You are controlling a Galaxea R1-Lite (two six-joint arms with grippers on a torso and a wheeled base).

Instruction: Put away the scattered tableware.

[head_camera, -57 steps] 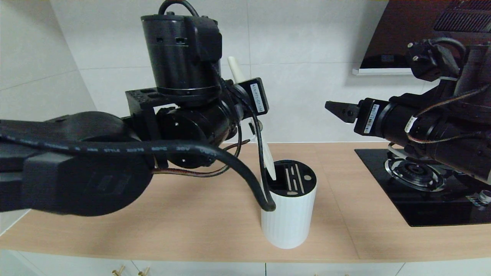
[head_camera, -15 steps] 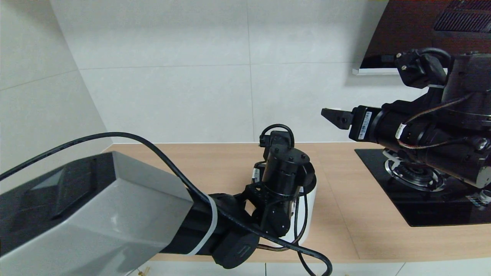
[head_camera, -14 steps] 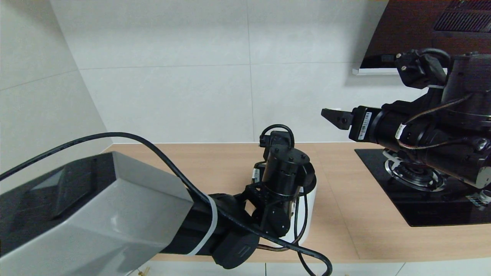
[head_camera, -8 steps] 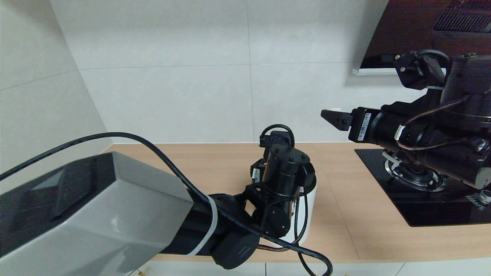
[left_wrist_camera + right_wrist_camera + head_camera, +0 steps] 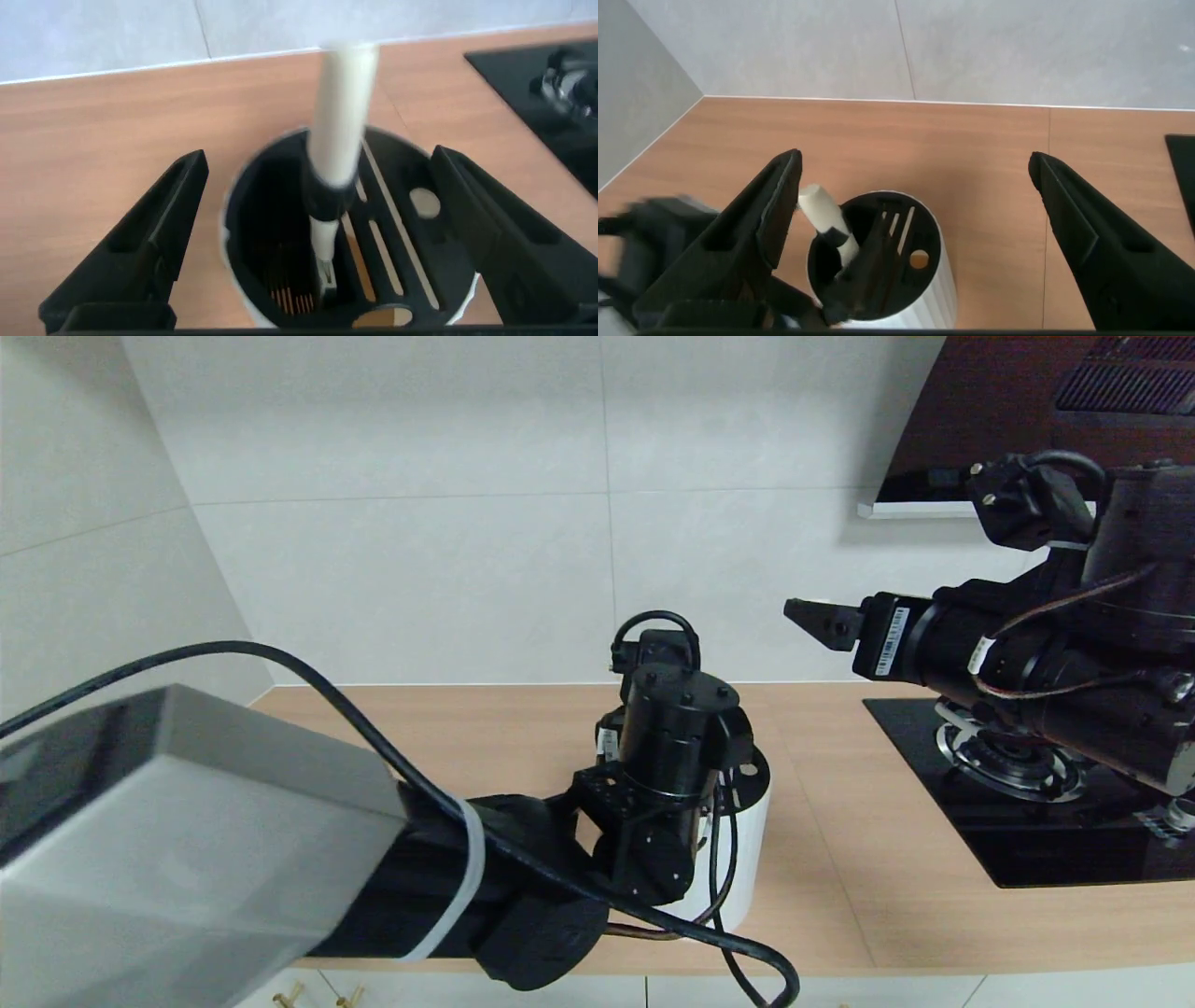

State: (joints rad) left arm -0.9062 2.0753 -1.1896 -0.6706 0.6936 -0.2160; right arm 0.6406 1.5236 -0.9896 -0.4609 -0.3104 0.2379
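Left arm (image 5: 448,859) stretched from near-left side toward tabletop (image 5: 840,859) middle, wrist (image 5: 674,733) roughly level, low over tabletop near front edge. Left gripper (image 5: 318,161) pointing roughly level toward the back wall, fingers (image 5: 140,252) spread wide. Right arm (image 5: 1046,653) raised over tabletop's right part, roughly level, aimed leftward. Right gripper (image 5: 913,166) likewise spread wide.

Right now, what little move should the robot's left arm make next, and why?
Probably lift the left gripper straight up, clear of the holder. It is open wide and touches nothing, and the white-handled tool already stands in the holder's big slot, so there seems nothing left to hold.
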